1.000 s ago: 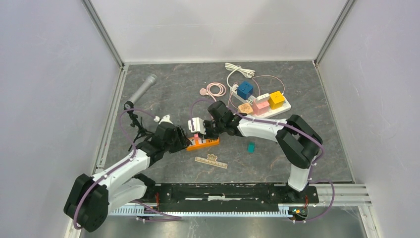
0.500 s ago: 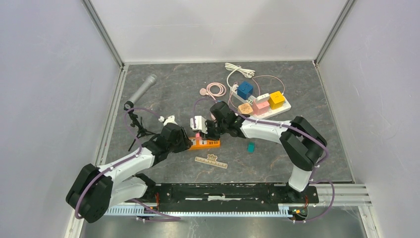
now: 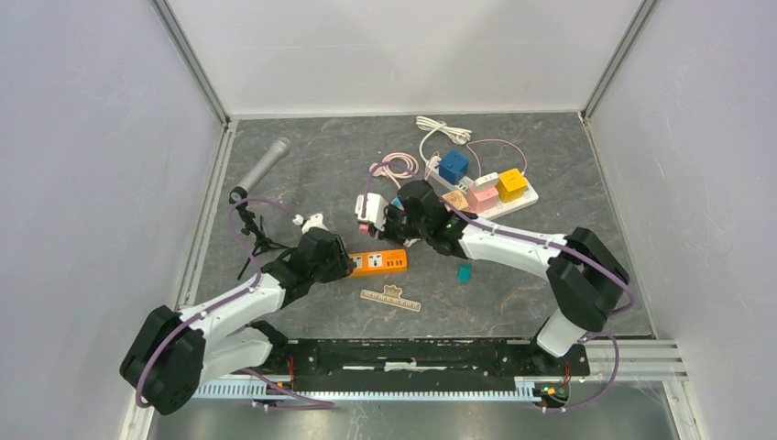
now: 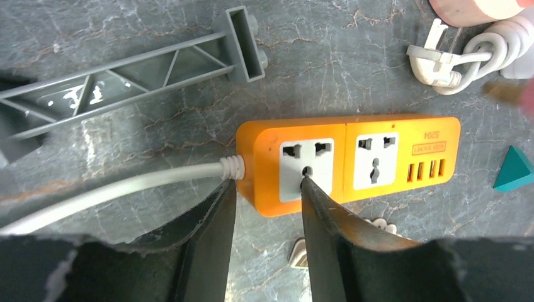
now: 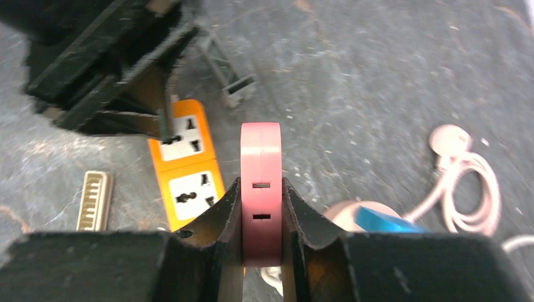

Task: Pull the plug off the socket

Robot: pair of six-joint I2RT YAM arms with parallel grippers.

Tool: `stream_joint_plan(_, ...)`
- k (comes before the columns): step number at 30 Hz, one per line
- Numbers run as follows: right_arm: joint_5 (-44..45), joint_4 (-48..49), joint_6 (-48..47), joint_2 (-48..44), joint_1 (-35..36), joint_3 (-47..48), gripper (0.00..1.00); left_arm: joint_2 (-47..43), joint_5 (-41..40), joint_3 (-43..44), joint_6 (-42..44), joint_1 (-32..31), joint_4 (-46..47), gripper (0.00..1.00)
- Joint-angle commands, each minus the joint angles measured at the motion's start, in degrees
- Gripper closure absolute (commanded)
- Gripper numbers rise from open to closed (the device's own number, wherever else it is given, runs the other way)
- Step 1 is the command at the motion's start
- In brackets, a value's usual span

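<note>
since a second ago the flat pink plastic plug (image 5: pixel 261 157) has come up off the orange rectangular plastic power strip (image 4: pixel 258 163) and hangs behind it, clear of both sockets. the right gripper (image 5: pixel 261 184) is clamped on the plug's flat sides. the left gripper (image 4: pixel 266 185) stands parted at the strip's cord end, one fingertip (image 4: pixel 313 192) on the nearest socket face, the other beside the white cord (image 4: pixel 126 189).

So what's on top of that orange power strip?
No plug: both sockets on the orange power strip are empty. A left gripper finger covers part of one. The pink plug is clamped in the right gripper, off it.
</note>
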Motion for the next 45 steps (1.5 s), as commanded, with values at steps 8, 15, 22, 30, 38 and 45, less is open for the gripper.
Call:
stream_joint_plan(8,17.0,9.1,27.5,-2.9,-1.1,-1.6,1.00,-13.8,1.9,12.0,5.9,-0.1,-10.6,0.36)
stream_joint_plan(15,11.1,17.5,42.6,8.1,-1.2,5.1,0.99,-23.3,0.5,15.5,9.1,-0.1,-16.2,0.28)
stream_joint_plan(22,6.4,26.2,55.7,20.5,-1.1,13.3,0.90,-33.0,-4.9,18.4,10.4,-0.1,-20.7,0.17)
stream_joint_plan(30,4.7,28.7,60.9,32.0,2.4,24.2,0.77,-43.2,-10.6,17.9,12.9,0.0,-22.1,0.02)
stream_joint_plan(38,11.1,20.4,58.3,36.1,3.5,30.0,0.56,-42.3,-9.7,19.3,13.9,-0.1,-25.0,0.00)
stream_joint_plan(45,17.9,13.4,53.9,33.5,3.5,30.6,0.44,-41.8,-9.8,21.1,15.2,-0.1,-27.6,0.00)
